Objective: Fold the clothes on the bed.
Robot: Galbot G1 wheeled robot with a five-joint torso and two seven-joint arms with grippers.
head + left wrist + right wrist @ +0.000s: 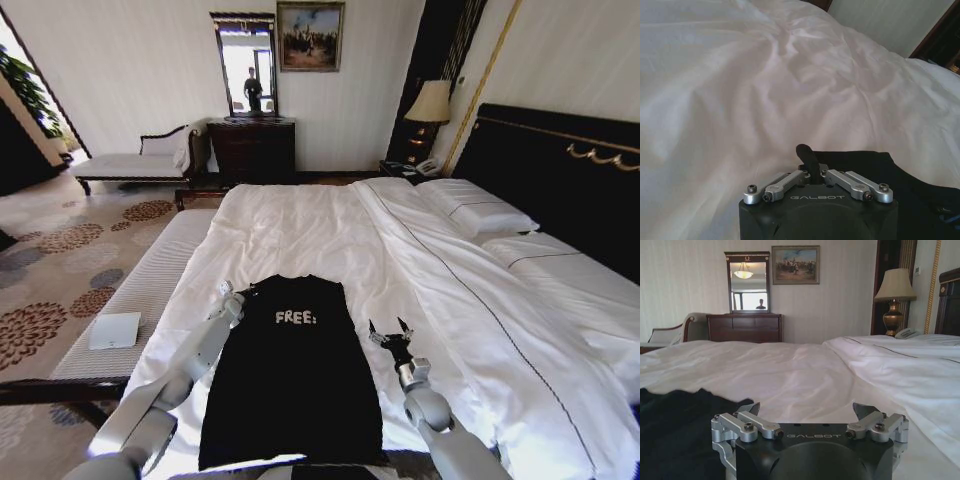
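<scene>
The black T-shirt (290, 385) lies flat on the white duvet (300, 225) at the near side of the bed (520, 300), spread out at full body width with its white "FREE!" lettering (296, 318) facing up near the far end. Its side edges run roughly straight, and the near hem sits close to the robot's body.

The left pincer (232, 296) reaches in from the left to the shirt's far left corner. In the left wrist view its fingers (808, 159) are drawn together on a dark fold of fabric that rises between them, so it appears to be pinched on the edge of the T-shirt (890, 180); the view there is dim, so how much cloth it has is hard to say. Beyond it, rumpled white duvet (765, 90) spreads away.

The right pincer (390, 330) sits just beside the shirt's right edge, about level with the lettering, over bare duvet. Its fingers (867, 410) stand well apart, with nothing between them, and the right wrist view shows the T-shirt (680, 435) off to one side, not touching the tips. Whether those tips rest on the duvet or hang just above it is unclear.

Pillows (475, 205) lie against the black headboard (560, 170) on the right, well apart from the shirt.
</scene>
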